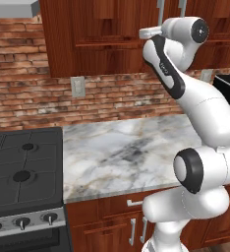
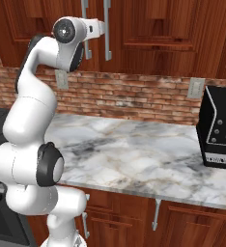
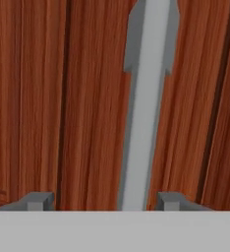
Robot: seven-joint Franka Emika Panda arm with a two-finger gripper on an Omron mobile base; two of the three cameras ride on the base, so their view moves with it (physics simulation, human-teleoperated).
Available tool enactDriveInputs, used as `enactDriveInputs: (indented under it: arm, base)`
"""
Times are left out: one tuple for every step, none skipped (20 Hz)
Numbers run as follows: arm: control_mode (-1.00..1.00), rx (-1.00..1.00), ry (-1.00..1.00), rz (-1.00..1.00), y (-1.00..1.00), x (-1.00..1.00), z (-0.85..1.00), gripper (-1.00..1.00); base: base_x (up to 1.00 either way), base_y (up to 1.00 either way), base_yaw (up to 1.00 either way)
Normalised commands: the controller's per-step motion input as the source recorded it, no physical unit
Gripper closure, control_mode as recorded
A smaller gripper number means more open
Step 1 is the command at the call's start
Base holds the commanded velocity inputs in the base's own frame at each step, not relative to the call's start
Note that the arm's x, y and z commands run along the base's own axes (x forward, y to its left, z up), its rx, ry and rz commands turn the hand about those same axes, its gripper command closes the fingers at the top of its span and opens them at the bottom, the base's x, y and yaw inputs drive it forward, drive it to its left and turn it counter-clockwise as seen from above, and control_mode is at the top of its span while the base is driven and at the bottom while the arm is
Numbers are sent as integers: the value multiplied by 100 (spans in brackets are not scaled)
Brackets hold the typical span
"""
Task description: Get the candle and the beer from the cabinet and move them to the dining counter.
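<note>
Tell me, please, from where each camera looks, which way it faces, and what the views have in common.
Left base view: behind the arm on its left, facing the marble worktop, stove and brick wall; the white arm rises at the right.
Right base view: behind on the right, facing the same worktop and a black appliance; the arm rises at the left.
Hand view: on the hand, close to the cabinet, facing a silver handle between the open gripper tips.
Shared: all three show the cabinet; both base views share worktop and brick wall.

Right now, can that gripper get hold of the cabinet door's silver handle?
Probably yes. In the hand view the handle stands straight ahead between the open gripper tips, nothing between them, against the closed cabinet door.
</note>
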Motion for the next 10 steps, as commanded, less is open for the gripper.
enactDriveInputs:
  arm:
    - [-100,0,-5,0,14,49,-20,100]
    - [-100,0,-7,0,15,48,-20,100]
    - [-100,0,-7,0,14,48,-18,100]
    - [-100,0,-7,0,14,47,-16,100]
    - [-100,0,-7,0,12,47,-11,100]
    - [-100,0,-6,0,12,43,-6,100]
    - [-100,2,-3,0,11,36,-3,100]
    - [-100,2,-3,0,12,29,0,100]
    - [-100,2,-1,0,14,22,0,100]
    - [-100,3,-1,0,14,16,0,100]
  base:
    - [0,0,0]
    - [0,0,0]
    - [0,0,0]
    - [0,0,0]
    - [0,0,0]
    - [0,0,0]
    - [0,0,0]
    - [0,0,0]
    - [0,0,0]
    - [0,0,0]
